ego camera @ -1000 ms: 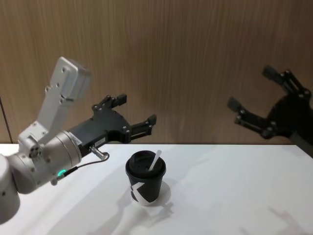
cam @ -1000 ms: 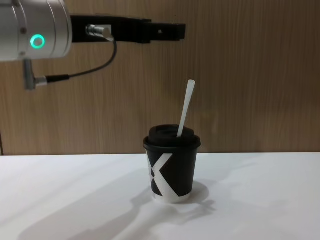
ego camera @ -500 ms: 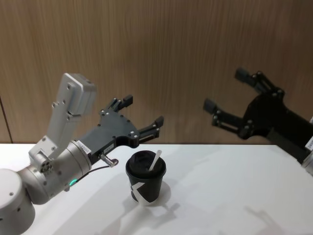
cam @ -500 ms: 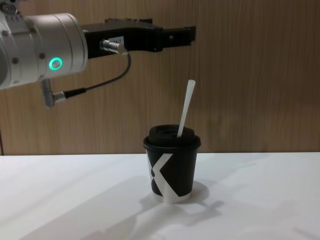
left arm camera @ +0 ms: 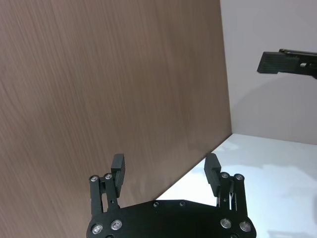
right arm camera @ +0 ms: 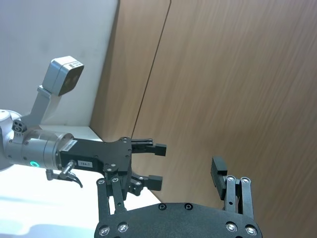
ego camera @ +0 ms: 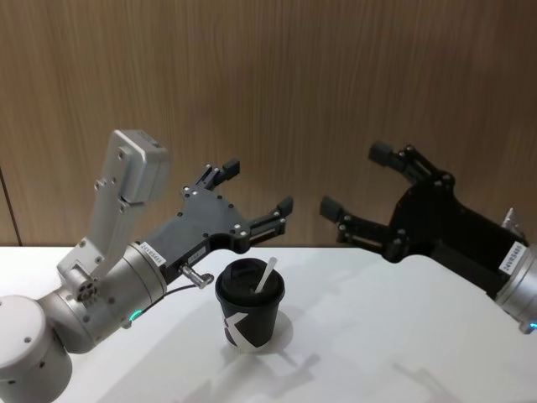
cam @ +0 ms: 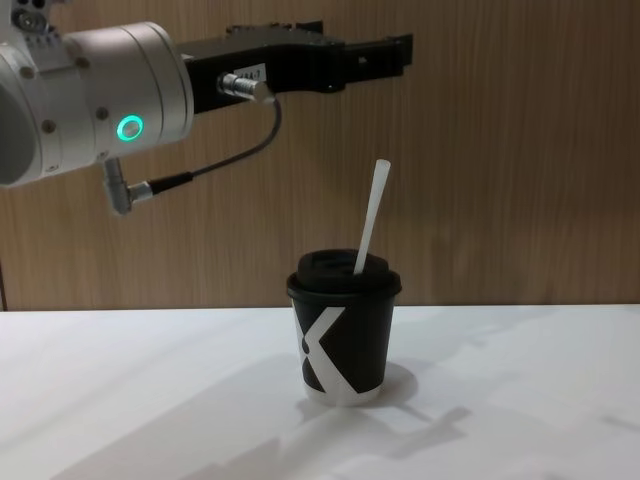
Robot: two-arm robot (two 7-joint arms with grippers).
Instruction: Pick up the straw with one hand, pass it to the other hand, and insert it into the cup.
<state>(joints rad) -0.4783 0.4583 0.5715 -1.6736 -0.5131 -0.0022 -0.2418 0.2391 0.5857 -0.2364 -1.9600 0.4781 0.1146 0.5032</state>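
On table, cup (cam: 344,335) holds straw (cam: 371,216) through lid – both grippers' fingers spread, empty.

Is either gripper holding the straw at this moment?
No: the straw stands in the cup through its lid, while the left gripper and right gripper hang open above the table, apart from it.

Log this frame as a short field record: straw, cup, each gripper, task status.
straw: standing tilted in the cup through its lid
cup: upright on the white table
left gripper: open, raised above and to the left of the cup, holding nothing
right gripper: open, raised to the cup's right, holding nothing
status: straw inserted
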